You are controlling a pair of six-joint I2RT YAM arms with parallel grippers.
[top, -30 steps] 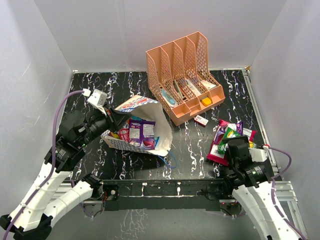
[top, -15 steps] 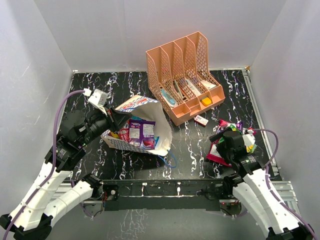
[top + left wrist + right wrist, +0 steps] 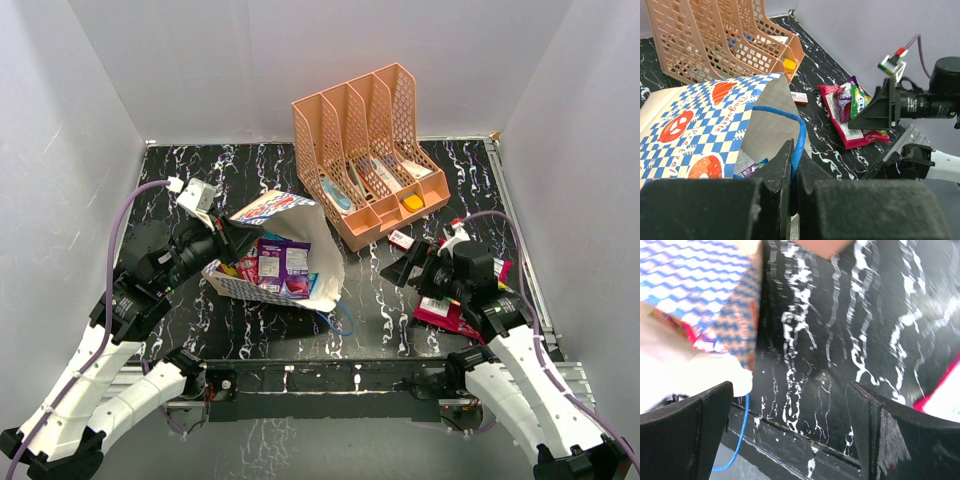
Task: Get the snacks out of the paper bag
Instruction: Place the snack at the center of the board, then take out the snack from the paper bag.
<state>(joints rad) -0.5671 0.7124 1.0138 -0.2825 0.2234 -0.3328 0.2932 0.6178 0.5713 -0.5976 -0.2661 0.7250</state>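
The paper bag (image 3: 315, 240) lies on its side left of centre on the black, white-veined tabletop (image 3: 375, 300). Its mouth gapes toward the near edge and the right. Purple, magenta and blue snacks (image 3: 282, 262) crowd the opening, resting against the bag's checked lower wall. Exactly how many packets are inside cannot be made out.

The left gripper (image 3: 235, 240) reaches in from the left at the bag's upper rim. The left wrist view shows its jaws pressed together on the blue cord handle (image 3: 792, 120), which arches up from the rim and runs down between the fingertips (image 3: 782, 165). A second blue cord (image 3: 342, 322) trails loose on the tabletop by the bag's near right corner.

To the right, well apart from the bag, a heap of loose snack packets (image 3: 847, 107) in magenta, green and purple lies on the tabletop near the right edge. The right arm partly covers the heap in the overhead view.

The right gripper (image 3: 408, 265) is between the bag and that heap, its jaws spread wide and pointing toward the bag. Only bare marbled tabletop shows between its fingers (image 3: 687, 432), and they hold nothing.

A peach mesh organizer (image 3: 365, 150) stands behind, right of the bag, with small items in its slots. A little red-and-white box (image 3: 402, 240) lies just in front of it, close to the right gripper.
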